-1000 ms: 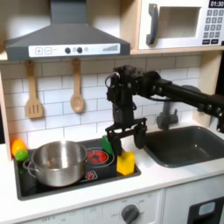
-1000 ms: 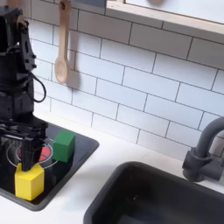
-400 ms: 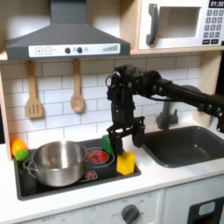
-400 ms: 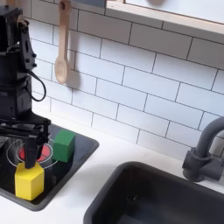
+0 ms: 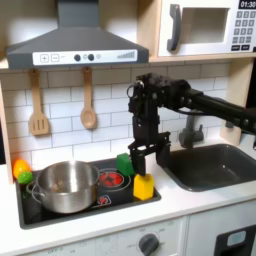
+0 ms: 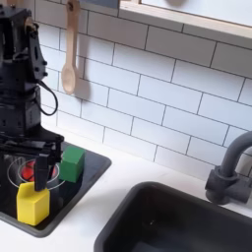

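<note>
I see the gripper (image 5: 146, 159), fingers spread wide, above the yellow plastic block (image 5: 144, 186) on the black toy stovetop (image 5: 60, 214).

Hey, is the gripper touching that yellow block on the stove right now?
Cannot tell. In both exterior views the gripper hangs open right over the yellow block, fingertips overlapping its top edge, and neither shows a clear gap or contact.
</note>
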